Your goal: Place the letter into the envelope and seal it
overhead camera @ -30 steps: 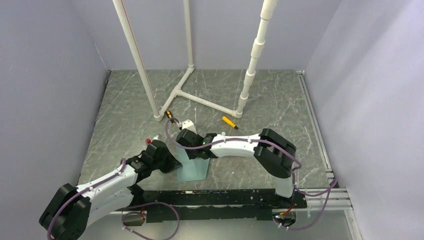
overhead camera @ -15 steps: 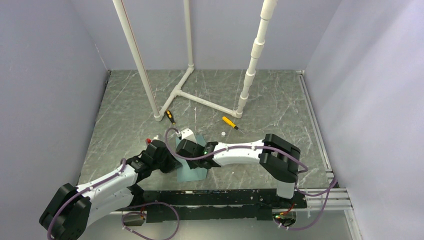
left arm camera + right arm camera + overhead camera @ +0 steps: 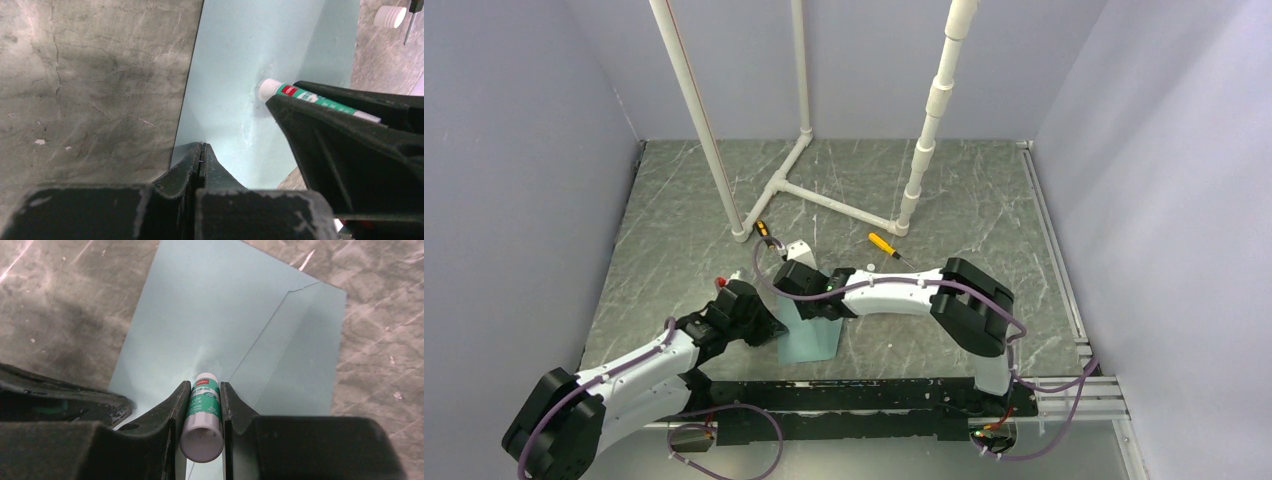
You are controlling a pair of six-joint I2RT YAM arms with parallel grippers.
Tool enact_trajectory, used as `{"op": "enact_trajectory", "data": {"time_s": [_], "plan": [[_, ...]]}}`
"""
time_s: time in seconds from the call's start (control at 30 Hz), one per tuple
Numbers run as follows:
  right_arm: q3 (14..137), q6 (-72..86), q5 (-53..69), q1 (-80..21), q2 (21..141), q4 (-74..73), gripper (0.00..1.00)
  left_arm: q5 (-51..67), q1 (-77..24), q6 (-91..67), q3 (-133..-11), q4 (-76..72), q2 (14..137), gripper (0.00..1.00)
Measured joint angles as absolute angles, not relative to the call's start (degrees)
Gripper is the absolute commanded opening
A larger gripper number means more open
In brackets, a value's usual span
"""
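Okay so, envelope spot: the pale teal envelope point(image 3: 812, 340) lies flat on the grey marbled desk point(image 3: 674, 230), close to the near edge, between the two arms' wrists.
Envelope axis: the long side runs near to far, leaning a bit right at the far end. One short edge faces the arm bases.
Flap: the right wrist view shows a slanted flap edge crossing the paper toward one corner. Whether it's folded down or open, honestly can't tell.
Inside the envelope: hidden, can't tell.
Right end effector point(image 3: 205, 387): jaws set narrow and clamped on a glue stick point(image 3: 202, 415), which is white with a green label, over the middle of the envelope.
Glue stick: tilted, with its white tip touching the envelope's face. The left wrist view shows a faint wet smear right beside the tip.
Left end effector point(image 3: 201, 150): closed all the way, fingers pressed flat together, tips down at the envelope's left edge toward the near end. Can't tell if any paper is nipped between them.
Cap point(image 3: 390, 16): small and white, on bare desk to the right of the envelope's far end, apart from it.
Screwdrivers: a yellow-handled screwdriver point(image 3: 882, 243) lies farther back on the right, and an orange-and-black screwdriver point(image 3: 764, 232) lies farther back on the left.
Pipe frame point(image 3: 824, 195): white, standing on the far half of the desk.
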State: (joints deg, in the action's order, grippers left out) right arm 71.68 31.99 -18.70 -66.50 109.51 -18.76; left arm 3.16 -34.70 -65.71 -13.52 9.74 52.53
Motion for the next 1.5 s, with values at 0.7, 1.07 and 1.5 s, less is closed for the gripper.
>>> {"op": "enact_trajectory", "data": {"time_s": [0.7, 1.07, 1.5], "plan": [[47.07, 28.99, 2.09, -57.06, 71.53, -2.44, 0.00, 3.57, -34.70, -65.19, -13.47, 9.23, 52.75, 0.03], [34.04, 39.33, 3.84, -42.04, 68.66, -2.70, 0.00, 4.69, -34.68, -62.04, -13.58, 10.87, 49.93, 0.44], [30.22, 46.09, 18.63, -29.74, 82.06, 15.09, 0.12, -1.28, -34.68, -59.13, -18.26, 24.43, 43.83, 0.77]]}}
